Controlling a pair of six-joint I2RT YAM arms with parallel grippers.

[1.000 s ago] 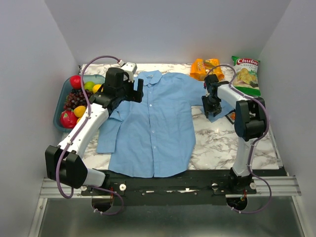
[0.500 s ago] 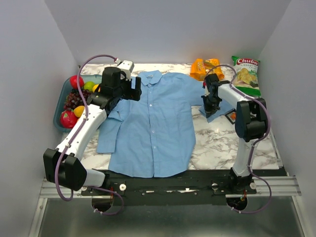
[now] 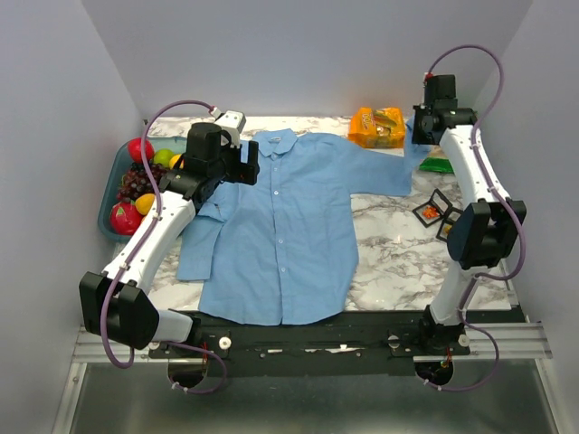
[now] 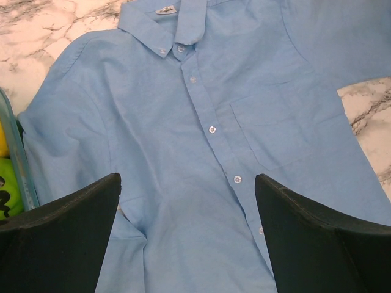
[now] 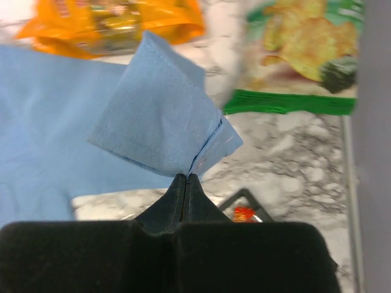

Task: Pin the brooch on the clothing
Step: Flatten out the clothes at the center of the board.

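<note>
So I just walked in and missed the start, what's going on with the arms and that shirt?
The right claw is shut on the cuff of the blue shirt and holds that sleeve end lifted up at the far right. The left claw hangs open over the shirt's chest, gripping nothing. The brooches sit in small black trays on the table, not yet pinned on.

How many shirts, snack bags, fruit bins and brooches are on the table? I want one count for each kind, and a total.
shirt: 1
snack bags: 2 (orange bag, green bag)
fruit bin: 1
brooches: 2
Total: 6
</note>
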